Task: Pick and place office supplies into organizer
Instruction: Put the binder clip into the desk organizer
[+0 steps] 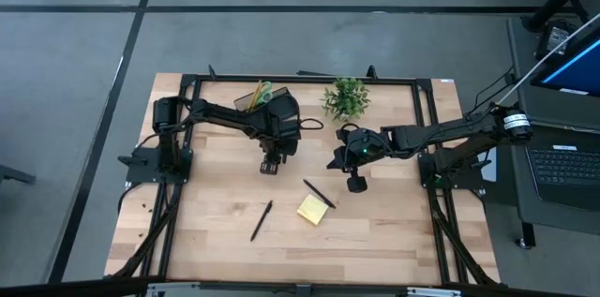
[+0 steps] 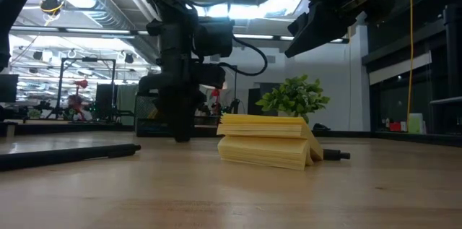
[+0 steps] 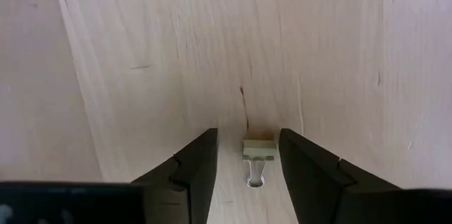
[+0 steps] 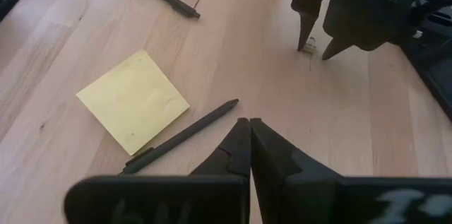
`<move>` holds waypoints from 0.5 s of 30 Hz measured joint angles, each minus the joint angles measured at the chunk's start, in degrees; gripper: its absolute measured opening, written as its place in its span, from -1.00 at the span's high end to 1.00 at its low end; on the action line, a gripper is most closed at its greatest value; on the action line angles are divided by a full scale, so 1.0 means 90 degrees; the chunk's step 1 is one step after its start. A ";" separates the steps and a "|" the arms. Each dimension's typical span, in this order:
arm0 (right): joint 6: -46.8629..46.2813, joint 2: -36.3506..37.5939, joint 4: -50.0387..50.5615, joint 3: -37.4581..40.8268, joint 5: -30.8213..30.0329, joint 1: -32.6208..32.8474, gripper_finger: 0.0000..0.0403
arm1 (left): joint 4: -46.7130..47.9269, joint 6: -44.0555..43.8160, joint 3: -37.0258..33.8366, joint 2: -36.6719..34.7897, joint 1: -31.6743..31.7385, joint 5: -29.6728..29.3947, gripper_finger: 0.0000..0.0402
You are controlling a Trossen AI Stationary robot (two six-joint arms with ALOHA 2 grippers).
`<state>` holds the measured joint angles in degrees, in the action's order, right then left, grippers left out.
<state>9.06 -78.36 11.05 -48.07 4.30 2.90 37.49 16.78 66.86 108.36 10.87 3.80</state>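
Left pincer [image 3: 247, 164]: your fingers stand apart, pointing down at the desk.
Right pincer [image 4: 248, 146]: yours hovers, fingers pressed together.

Two dark arms on a black frame

Both arms are matte black with boxy joint housings and thin black cables looping along them. The left end effector [image 3: 247, 174] has two black wedge-shaped fingers [image 3: 194, 171] with stepped inner edges. The right end effector [image 4: 249, 146] has matching black tapered fingers. A white band rings the right arm [image 1: 511, 121] near its base.
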 joint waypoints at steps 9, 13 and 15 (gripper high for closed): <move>0.0000 0.0002 0.0000 0.0000 0.0000 0.0002 0.95 | -0.0114 -0.0112 -0.0244 -0.0044 -0.0076 -0.0178 0.26; 0.0000 0.0002 -0.0002 0.0000 0.0000 0.0002 0.95 | -0.0080 -0.0131 -0.0244 -0.0041 -0.0196 -0.0267 0.25; 0.0000 0.0002 -0.0002 0.0000 0.0000 0.0000 0.95 | -0.0030 -0.0143 -0.0241 -0.0040 -0.0238 -0.0382 0.26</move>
<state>9.06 -78.35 11.03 -48.07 4.29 2.90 37.22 15.49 64.69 108.00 8.73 0.35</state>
